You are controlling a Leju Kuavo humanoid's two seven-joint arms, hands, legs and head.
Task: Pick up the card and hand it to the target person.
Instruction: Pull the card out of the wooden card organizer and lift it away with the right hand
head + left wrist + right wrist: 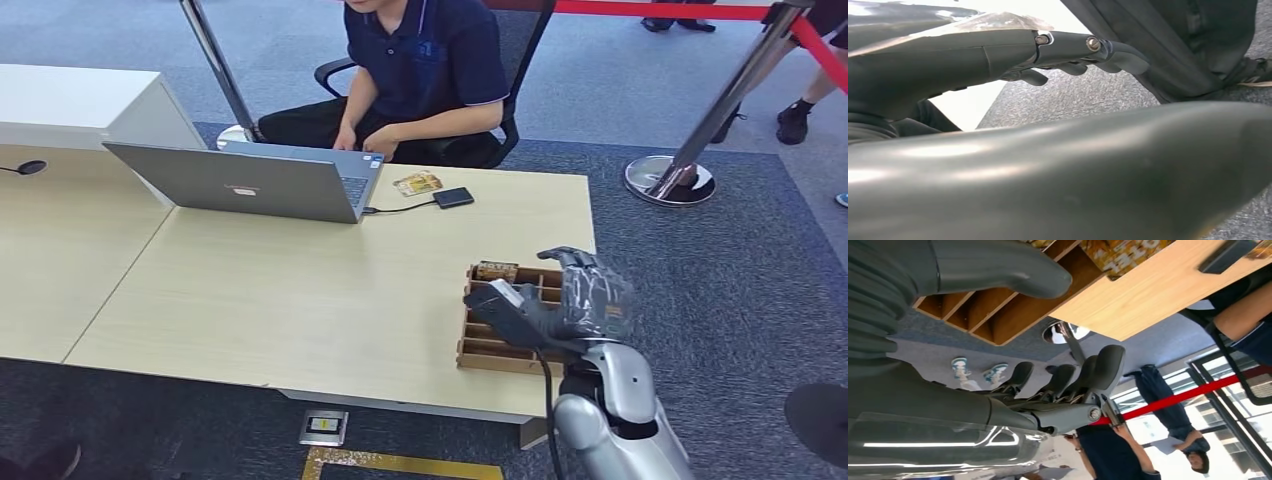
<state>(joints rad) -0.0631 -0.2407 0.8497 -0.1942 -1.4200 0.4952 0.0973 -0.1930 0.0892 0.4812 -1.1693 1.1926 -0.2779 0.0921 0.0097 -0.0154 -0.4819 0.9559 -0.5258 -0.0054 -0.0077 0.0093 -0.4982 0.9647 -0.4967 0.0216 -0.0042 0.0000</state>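
the card, standing in the wooden organiser, is judged thin, light, stiff and slippery; its upper edge should be pinched. the right robot hand is held over the organiser with fingers apart and nothing gripped. the left robot hand is held empty with fingers loosely extended.

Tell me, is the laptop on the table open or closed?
Open: the laptop's lid stands up, and a strip of keyboard shows beside it.

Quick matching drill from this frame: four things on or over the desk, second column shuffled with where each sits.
Things:
1. open grey laptop
2. small black box on a cable
3. brown wooden slotted tray
4. robot's right hand

Places:
A. hovering over the tray
B. desk's near right corner
C. in front of the seated person
D. just right of the yellowish card

Pairs: 1-C, 2-D, 3-B, 4-A
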